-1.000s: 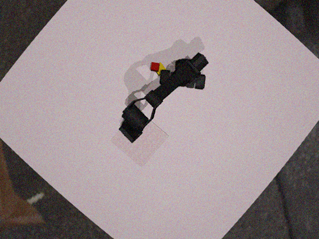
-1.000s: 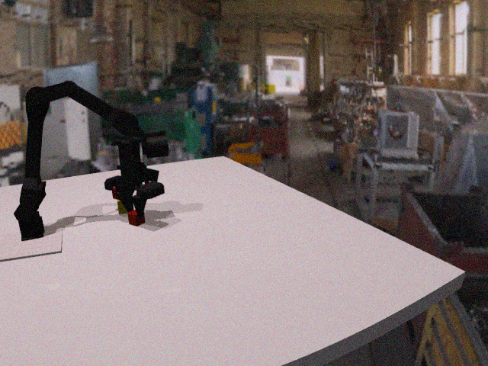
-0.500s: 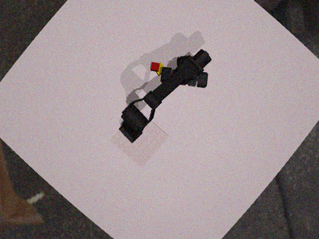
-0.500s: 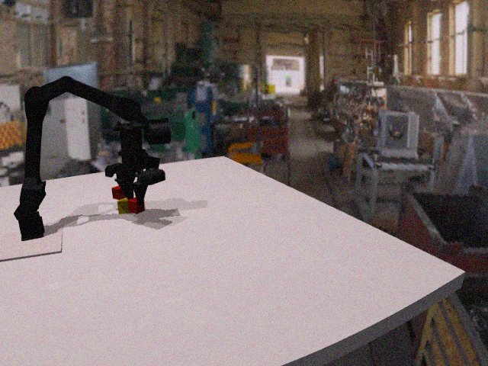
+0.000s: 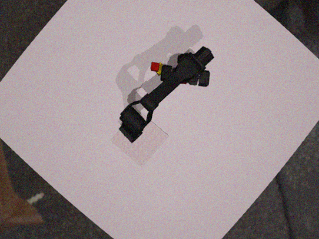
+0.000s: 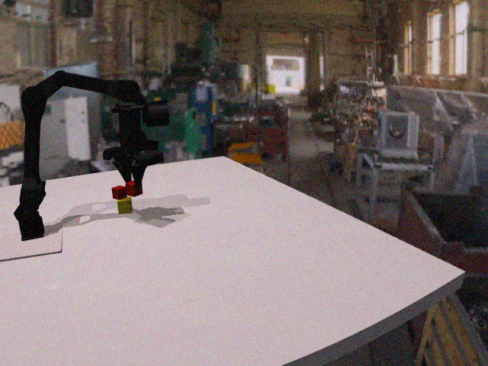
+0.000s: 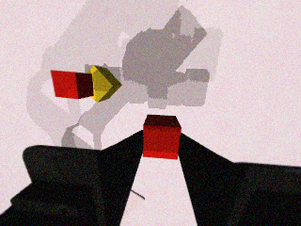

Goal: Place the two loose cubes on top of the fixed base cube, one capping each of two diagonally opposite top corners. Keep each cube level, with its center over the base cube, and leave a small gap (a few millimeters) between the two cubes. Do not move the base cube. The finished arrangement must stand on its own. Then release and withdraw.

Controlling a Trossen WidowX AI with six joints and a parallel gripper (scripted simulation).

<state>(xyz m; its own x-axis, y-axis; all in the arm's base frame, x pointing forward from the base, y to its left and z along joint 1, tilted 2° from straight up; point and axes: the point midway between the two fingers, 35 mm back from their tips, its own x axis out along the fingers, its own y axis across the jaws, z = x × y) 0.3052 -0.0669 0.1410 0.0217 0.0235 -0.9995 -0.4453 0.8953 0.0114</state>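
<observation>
Gripping a red cube (image 7: 161, 139) in my gripper (image 7: 161, 146) above the counter (image 6: 252, 252), beside the capped yellow base (image 6: 124, 205).

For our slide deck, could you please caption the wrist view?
Gripper shut on a red cube, lifted above the table beside the yellow base cube already capped by another red cube.
</observation>
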